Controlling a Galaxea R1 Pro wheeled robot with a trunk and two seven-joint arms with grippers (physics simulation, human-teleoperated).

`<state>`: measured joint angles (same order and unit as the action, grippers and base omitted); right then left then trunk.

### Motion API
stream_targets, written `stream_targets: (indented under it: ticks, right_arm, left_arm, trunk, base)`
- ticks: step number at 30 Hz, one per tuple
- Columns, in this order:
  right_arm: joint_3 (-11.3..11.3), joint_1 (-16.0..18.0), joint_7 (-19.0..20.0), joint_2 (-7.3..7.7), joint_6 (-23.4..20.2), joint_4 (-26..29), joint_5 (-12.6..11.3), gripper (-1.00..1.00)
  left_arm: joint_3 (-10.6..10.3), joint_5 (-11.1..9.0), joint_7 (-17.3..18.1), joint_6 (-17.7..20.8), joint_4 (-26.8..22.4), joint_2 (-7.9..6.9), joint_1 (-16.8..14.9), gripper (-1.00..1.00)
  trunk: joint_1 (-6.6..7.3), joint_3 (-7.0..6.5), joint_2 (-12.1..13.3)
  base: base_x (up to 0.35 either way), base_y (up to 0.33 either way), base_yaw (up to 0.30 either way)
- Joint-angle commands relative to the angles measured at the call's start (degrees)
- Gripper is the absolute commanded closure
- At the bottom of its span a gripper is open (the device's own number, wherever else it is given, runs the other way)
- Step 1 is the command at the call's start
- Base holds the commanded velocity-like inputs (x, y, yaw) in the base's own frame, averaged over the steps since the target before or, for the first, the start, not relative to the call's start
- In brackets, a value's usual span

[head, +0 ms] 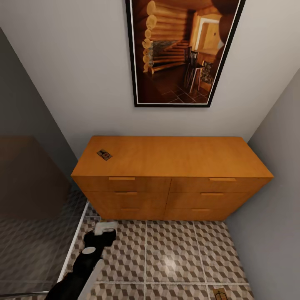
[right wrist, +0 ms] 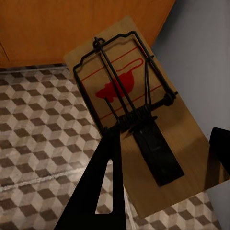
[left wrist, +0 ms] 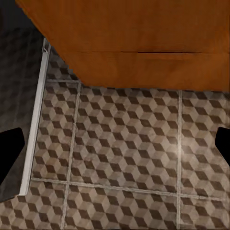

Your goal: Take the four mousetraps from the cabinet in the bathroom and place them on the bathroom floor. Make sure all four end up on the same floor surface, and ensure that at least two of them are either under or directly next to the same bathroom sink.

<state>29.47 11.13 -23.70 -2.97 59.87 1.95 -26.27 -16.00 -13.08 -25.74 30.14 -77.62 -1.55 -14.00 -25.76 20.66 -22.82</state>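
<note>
Holding one mousetrap (right wrist: 129, 115) between its closed fingers, your right pincer (right wrist: 163, 143) hangs over the bathroom floor (head: 175, 258); the other mousetrap (head: 104, 154) lies on the cabinet (head: 175, 160) top's left end, nearer your open, empty left pincer (left wrist: 115, 143).

Orange-brown wood, cube-printed tile, grey walls.

The wide orange-brown wooden six-drawer cabinet (head: 171, 175) has lighter tan bar handles; on its top lies a small tan mousetrap with dark metal parts (head: 104, 154). The tiled bathroom floor (head: 175, 258) shows brown, beige and white cubes with pale grout lines. Between the black fingers of the right end effector (right wrist: 163, 177) sits a tan wooden mousetrap board (right wrist: 139, 115) with black wire, red lines and a red mouse shape. The black-framed picture (head: 181, 50) glows amber and dark brown.
</note>
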Motion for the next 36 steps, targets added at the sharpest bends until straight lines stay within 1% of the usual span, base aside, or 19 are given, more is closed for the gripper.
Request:
stream_targets:
  ticks: [1,2,3,5,6,7,9,10,12,13,14,15,16,19,22,25,31,33,36]
  right_arm:
    - [0.5,0.04,-0.34,-0.01,0.13,-0.02,-0.28,1.0]
    - [0.5,0.04,-0.32,-0.01,0.13,-0.02,-0.28,1.0]
    - [0.5,0.04,-0.31,-0.01,0.13,-0.02,-0.28,1.0]
    - [0.5,0.04,-0.3,-0.01,0.13,-0.02,-0.28,1.0]
    - [0.5,0.04,-0.3,-0.01,0.13,-0.02,-0.28,1.0]
    - [0.5,0.04,-0.3,-0.01,0.13,-0.02,-0.28,1.0]
    - [0.5,0.04,-0.29,-0.01,0.13,-0.02,-0.28,1.0]
    - [0.5,0.04,-0.29,-0.01,0.13,-0.02,-0.28,1.0]
    - [0.51,0.04,-0.29,-0.01,0.13,-0.02,-0.28,1.0]
    - [0.51,0.04,-0.29,-0.01,0.13,-0.02,-0.28,1.0]
    - [0.5,0.04,-0.29,-0.01,0.13,-0.02,-0.28,1.0]
    - [0.5,0.04,-0.29,-0.01,0.13,-0.02,-0.28,1.0]
    - [0.5,0.04,-0.29,-0.01,0.13,-0.02,-0.28,1.0]
    - [0.53,0.04,-0.29,-0.01,0.13,-0.02,-0.28,1.0]
    - [0.57,0.04,-0.27,-0.01,0.13,-0.02,-0.28,1.0]
    - [0.58,0.04,-0.23,-0.01,0.13,-0.02,-0.28,1.0]
    - [0.58,0.04,-0.21,-0.01,0.13,-0.02,-0.15,1.0]
    - [0.55,0.04,-0.2,-0.01,0.13,-0.02,0.54,1.0]
    - [0.54,0.04,-0.2,-0.01,0.13,-0.02,0.82,1.0]
  left_arm:
    - [-0.18,-0.61,-0.65,1.48,-0.72,0.93,-1.98,-1.0]
    - [-0.16,-0.58,-0.71,3.06,-1.12,1.91,-3.9,-1.0]
    - [-0.14,-0.58,-0.73,3.99,-1.26,2.33,-4.9,-1.0]
    - [-0.11,-0.55,-0.77,8.62,-1.49,3.38,-9.26,-1.0]
    - [-0.1,-0.55,-0.78,11.04,-1.42,3.65,-11.62,-1.0]
    - [-0.08,-0.56,-0.81,12.19,-1.33,3.76,-12.82,-1.0]
    - [0.07,-0.6,-0.86,15.81,-0.21,4.06,-17.7,-1.0]
    - [0.16,-0.61,-0.86,16.41,0.18,4.16,-18.94,-1.0]
    - [0.93,-0.62,-0.91,17.94,2.18,4.7,-23.58,-1.0]
    - [1.26,-0.62,-0.91,18.24,2.74,4.84,-24.62,-1.0]
    - [1.98,-0.62,-0.92,18.8,3.86,5.11,-26.6,-1.0]
    - [2.32,-0.62,-0.91,19.06,4.39,5.22,-27.51,-1.0]
    - [2.85,-0.63,-0.9,19.59,5.33,5.42,-29.18,-1.0]
    - [3.48,-0.63,-0.9,21.05,7.2,5.67,-32.03,-1.0]
    - [3.68,-0.63,-0.9,21.71,9.05,5.8,-33.98,-1.0]
    - [3.8,-0.63,-0.89,21.95,10.56,5.79,-35.22,-1.0]
    - [4.51,-0.63,-0.89,22.05,11.89,5.77,-35.75,-1.0]
    - [5.1,-0.76,-0.8,22.1,11.91,5.74,-35.81,-1.0]
    - [5.16,-0.89,-0.61,22.13,11.83,5.7,-35.82,-1.0]
  trunk:
    - [-0.03,0.1,-0.1]
    - [-0.03,0.1,-0.1]
    - [-0.03,0.1,-0.1]
    - [-0.03,0.1,-0.1]
    - [-0.03,0.1,-0.1]
    - [-0.03,0.1,-0.1]
    - [-0.03,0.1,-0.1]
    - [-0.03,0.1,-0.1]
    - [-0.03,0.1,-0.1]
    - [-0.03,0.1,-0.1]
    - [-0.03,0.1,-0.1]
    - [-0.03,0.1,-0.1]
    - [-0.03,0.1,-0.1]
    - [-0.03,0.1,-0.1]
    - [-0.03,0.1,-0.1]
    - [-0.03,0.1,-0.1]
    - [-0.03,0.1,-0.1]
    - [-0.03,0.1,-0.1]
    - [-0.03,0.1,-0.1]
  base:
    - [0.0,0.0,0.0]
    - [0.0,0.0,0.0]
    - [0.0,0.0,0.0]
    - [0.0,0.0,0.0]
    - [0.0,0.0,0.0]
    - [0.0,0.0,0.0]
    - [0.0,0.0,0.0]
    - [0.0,0.0,0.0]
    - [0.0,0.0,0.0]
    - [0.0,0.0,0.0]
    - [0.0,0.0,0.0]
    - [0.0,0.0,0.0]
    - [0.0,0.0,0.0]
    - [0.0,0.0,0.0]
    - [0.0,0.0,0.0]
    - [0.0,0.0,0.0]
    - [0.0,0.0,0.0]
    - [0.0,0.0,0.0]
    - [0.0,0.0,0.0]
